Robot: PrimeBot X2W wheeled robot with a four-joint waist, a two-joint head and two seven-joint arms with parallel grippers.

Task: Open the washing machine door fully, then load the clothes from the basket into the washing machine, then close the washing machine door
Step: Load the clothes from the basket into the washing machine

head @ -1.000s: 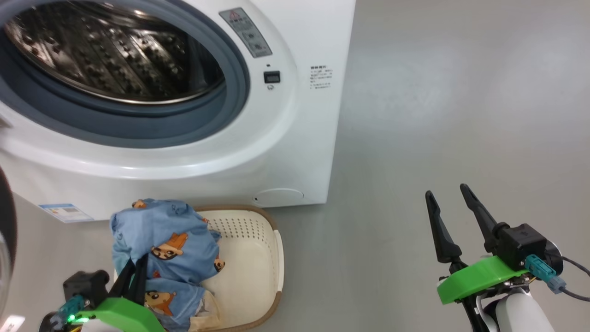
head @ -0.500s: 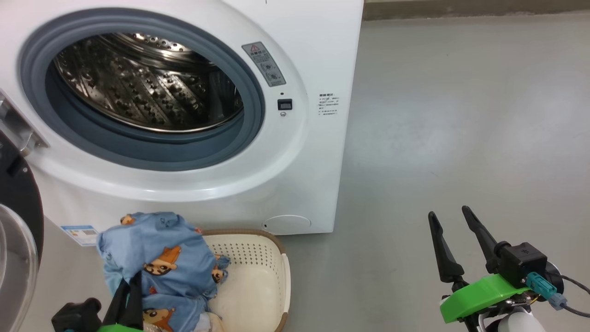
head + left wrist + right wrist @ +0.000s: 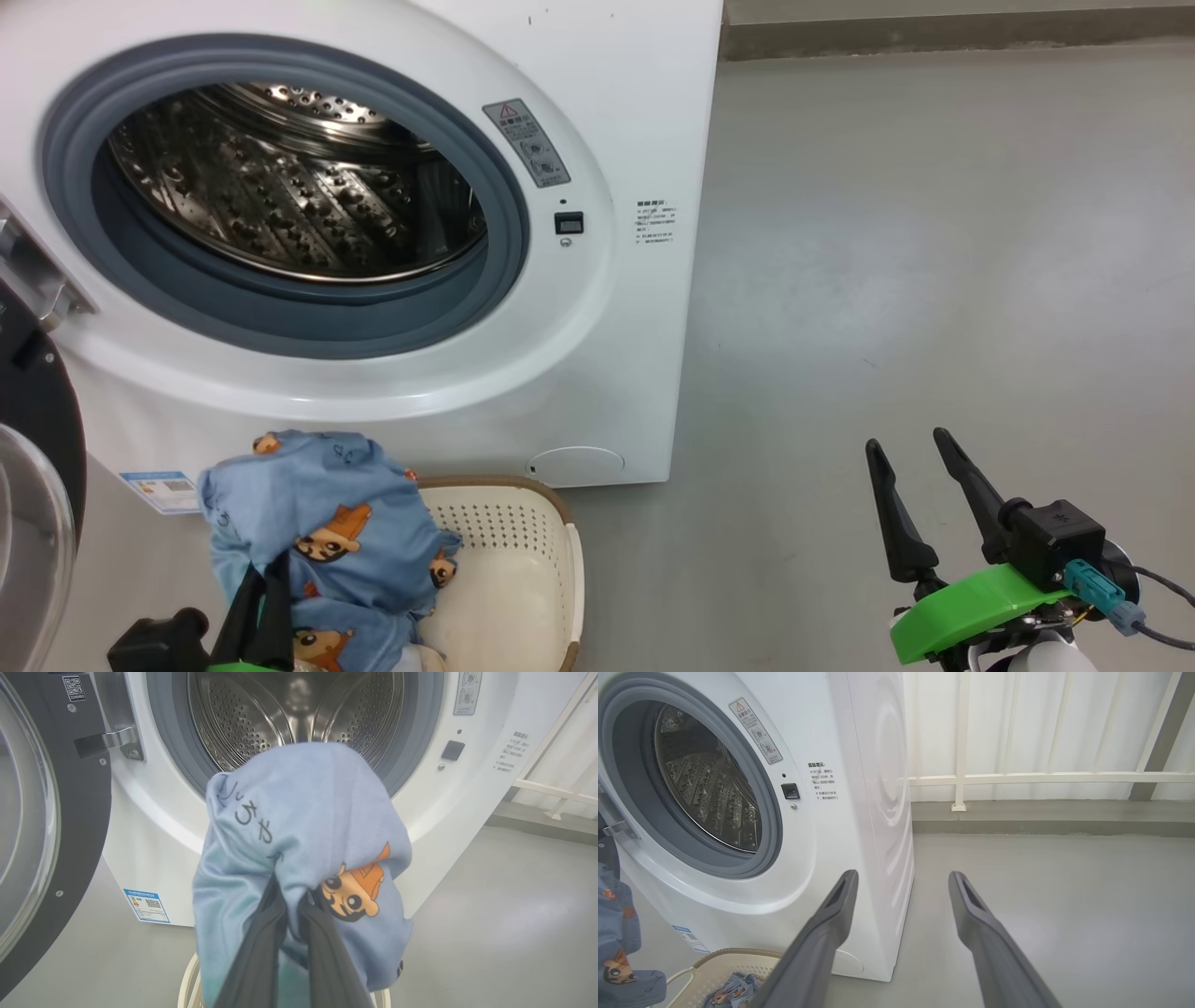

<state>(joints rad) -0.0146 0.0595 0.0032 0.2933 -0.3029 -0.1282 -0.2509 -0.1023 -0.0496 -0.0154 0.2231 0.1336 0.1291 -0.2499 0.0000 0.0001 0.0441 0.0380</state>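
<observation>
I've got the washing machine (image 3: 597,373) front-on, steel drum (image 3: 280,205) exposed. The washing machine door (image 3: 37,429) is swung wide at my left, black rim and glass showing. The basket (image 3: 523,560) sits on the floor (image 3: 887,233) just in front of the machine, below the opening. The clothes (image 3: 317,504): a blue cartoon-print bunch is lifted above the basket, level with the machine's lower front, and more cloth lies in the basket. My left claw (image 3: 292,896) is pinched tight on that bunch. My right claw (image 3: 907,441) is spread wide and holds nothing, over floor well to the right.
</observation>
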